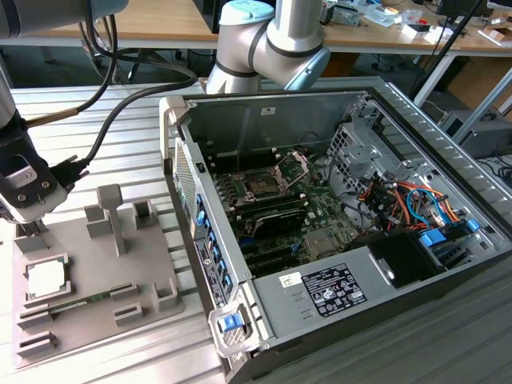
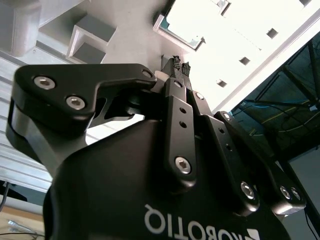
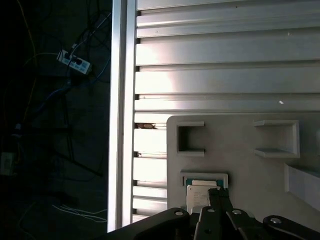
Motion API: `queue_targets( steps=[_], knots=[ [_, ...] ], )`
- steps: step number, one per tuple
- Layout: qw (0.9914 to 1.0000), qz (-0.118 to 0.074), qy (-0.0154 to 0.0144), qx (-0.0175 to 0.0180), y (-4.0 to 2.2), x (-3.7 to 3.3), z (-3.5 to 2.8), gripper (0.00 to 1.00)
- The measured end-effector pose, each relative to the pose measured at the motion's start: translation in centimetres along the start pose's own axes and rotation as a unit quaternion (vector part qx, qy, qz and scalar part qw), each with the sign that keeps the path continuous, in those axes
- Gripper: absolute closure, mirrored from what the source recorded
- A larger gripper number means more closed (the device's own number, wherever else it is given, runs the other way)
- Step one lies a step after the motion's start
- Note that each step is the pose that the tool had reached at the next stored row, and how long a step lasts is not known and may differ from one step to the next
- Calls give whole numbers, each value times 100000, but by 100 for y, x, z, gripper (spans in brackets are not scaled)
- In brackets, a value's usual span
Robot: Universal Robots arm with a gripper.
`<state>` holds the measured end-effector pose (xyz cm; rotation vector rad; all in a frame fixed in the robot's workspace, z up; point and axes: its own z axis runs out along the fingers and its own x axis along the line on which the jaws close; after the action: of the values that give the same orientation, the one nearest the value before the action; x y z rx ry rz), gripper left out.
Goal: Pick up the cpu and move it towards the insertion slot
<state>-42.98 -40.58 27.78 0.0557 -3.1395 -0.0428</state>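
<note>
Claw poised over the tray, cpu lying in its pocket

A slatted metal table [image 1: 104, 120] carries an open computer case [image 1: 256, 120] and, at the exterior view's left, a grey tray [image 1: 88, 308]. The case's near side wall and the tray's upright posts [image 1: 108, 212] stand between tray and motherboard. The arm [image 1: 272, 36] reaches in from that view's left edge. Its claw [image 1: 30, 232] points straight down over the tray, with cables trailing from it. In both wrist views the claw [image 2: 181, 65] [image 3: 216, 192] is pinched narrow, gripping nothing. The insertion slot [image 1: 268, 182] sits deep in the case, its bracket raised. The cpu [image 1: 46, 276] [image 3: 200, 192] lies flat, metal top up. It is square with the pocket walls, just beside the fingertips and well apart from the slot.
</note>
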Motion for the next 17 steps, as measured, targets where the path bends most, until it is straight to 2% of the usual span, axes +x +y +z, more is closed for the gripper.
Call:
queue_targets(
  steps=[17],
  knots=[
    [100000, -3, 1, -1, -1, 0, 41, 89]
  ],
)
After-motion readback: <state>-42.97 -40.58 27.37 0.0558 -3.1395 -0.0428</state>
